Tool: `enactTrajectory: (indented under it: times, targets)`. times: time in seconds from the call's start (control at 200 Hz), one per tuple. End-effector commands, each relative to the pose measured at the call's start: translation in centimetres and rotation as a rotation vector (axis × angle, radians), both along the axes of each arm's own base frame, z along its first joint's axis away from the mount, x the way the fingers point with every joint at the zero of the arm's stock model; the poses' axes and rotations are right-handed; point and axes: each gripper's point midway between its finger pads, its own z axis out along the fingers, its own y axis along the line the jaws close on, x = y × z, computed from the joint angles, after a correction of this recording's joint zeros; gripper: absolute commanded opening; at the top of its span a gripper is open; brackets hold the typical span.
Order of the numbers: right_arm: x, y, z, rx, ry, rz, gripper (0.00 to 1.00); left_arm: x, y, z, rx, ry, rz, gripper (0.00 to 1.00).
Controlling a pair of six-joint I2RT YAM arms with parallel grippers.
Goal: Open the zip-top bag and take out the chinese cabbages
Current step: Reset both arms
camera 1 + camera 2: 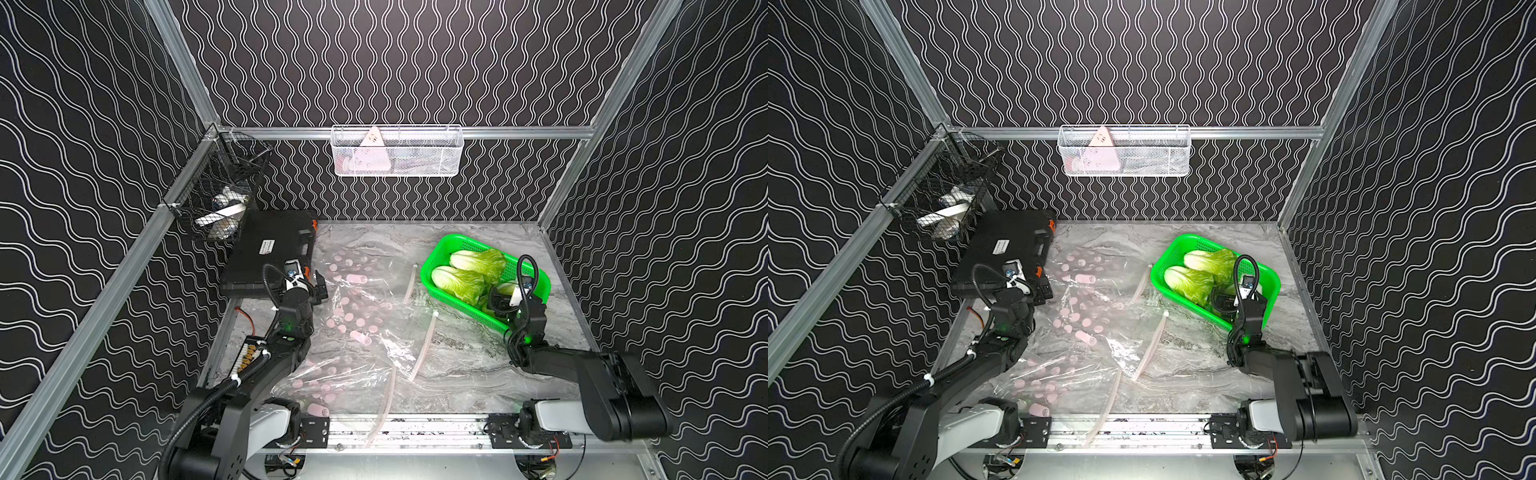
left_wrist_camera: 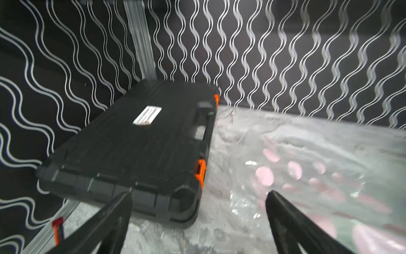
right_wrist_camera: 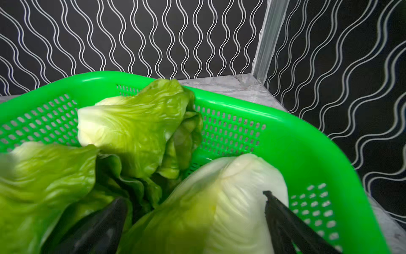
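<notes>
The zip-top bag, clear plastic with pink dots, lies crumpled and flat across the middle of the table in both top views. All three chinese cabbages are in the green basket at the right. Two of them show plainly; the third lies under my right gripper. That gripper is open, one finger on each side of the cabbage's whitish base. My left gripper is open and empty, raised over the bag's far left edge, beside a black case.
A black tool case with orange latches lies at the back left, close to my left fingers. A black wire basket hangs on the left rail and a white wire basket on the back rail. Patterned walls enclose the table.
</notes>
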Motion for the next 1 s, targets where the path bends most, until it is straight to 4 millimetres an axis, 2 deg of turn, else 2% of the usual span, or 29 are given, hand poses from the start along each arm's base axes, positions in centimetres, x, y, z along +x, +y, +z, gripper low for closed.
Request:
enactTrajectory:
  times: [0.0, 0.11, 0.22, 0.355, 0.56, 0.736, 0.771, 0.786, 0.856, 0.926, 0.996]
  targets:
    - [1.0, 0.2, 0.5, 0.015, -0.081, 0.008, 1.0, 0.5, 0.9, -0.6, 0.017, -0.014, 0.052, 0.99]
    - [1.7, 0.7, -1.3, 0.002, -0.054, 0.041, 1.0, 1.5, 0.7, -2.6, 0.032, 0.009, 0.04, 0.99]
    - [1.5, 0.9, -1.5, 0.001, -0.05, 0.053, 1.0, 1.6, 0.4, -2.8, 0.027, 0.015, 0.009, 0.99]
    - [2.3, 0.9, -2.0, 0.014, -0.011, 0.05, 1.0, 1.4, 0.2, -2.8, 0.028, 0.005, -0.008, 0.99]
    - [2.6, 0.6, -2.3, 0.025, 0.014, 0.045, 1.0, 1.5, -0.1, -6.2, 0.052, 0.056, -0.002, 0.99]
    - [2.9, 0.5, -2.3, 0.03, 0.023, 0.043, 1.0, 2.4, -1.6, -7.8, 0.062, 0.076, -0.1, 1.0]
    - [2.9, 0.5, -2.4, 0.033, 0.029, 0.046, 1.0, 2.2, -1.7, -8.8, 0.06, 0.092, -0.11, 0.99]
    - [3.0, 0.5, -2.5, 0.034, 0.032, 0.046, 1.0, 2.5, -1.8, -8.3, 0.059, 0.059, -0.112, 0.99]
    - [3.2, 0.4, -2.6, 0.046, 0.048, 0.05, 1.0, 2.4, -1.8, -9.3, 0.055, 0.117, -0.125, 0.99]
    - [3.4, 0.3, -2.7, 0.051, 0.055, 0.051, 1.0, 2.9, -1.5, -8.8, 0.064, 0.086, -0.114, 0.99]
    - [3.6, 0.3, -2.8, 0.061, 0.067, 0.054, 1.0, 2.9, -1.5, -9.2, 0.045, 0.115, -0.112, 0.99]
